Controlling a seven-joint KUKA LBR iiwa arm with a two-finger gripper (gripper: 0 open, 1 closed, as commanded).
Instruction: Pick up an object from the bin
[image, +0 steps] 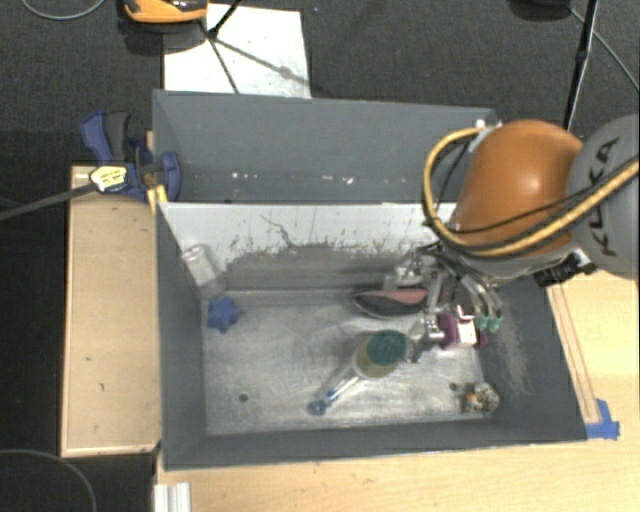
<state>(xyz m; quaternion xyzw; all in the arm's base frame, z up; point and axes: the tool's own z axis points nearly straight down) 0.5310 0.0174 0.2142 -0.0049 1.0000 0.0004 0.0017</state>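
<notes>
Cup (200, 265) in bin's (300, 235) back-left corner, lump (222, 315) just before it, dish (390, 298) by back wall, disc (383, 352) before dish, trinket (478, 398) near front-right corner

A robotics lab is suggested. A grey bin (300, 150) of scuffed metal is set beneath the gripper (432, 335) of an industrial arm (605, 185), whose orange cover (515, 180) is wrapped by cables (430, 185). Small odd things (222, 315) are scattered left of the gripper. Dark carpet (60, 60) is laid beyond the bin, far to the gripper's left, crossed by a cord (40, 205).
</notes>
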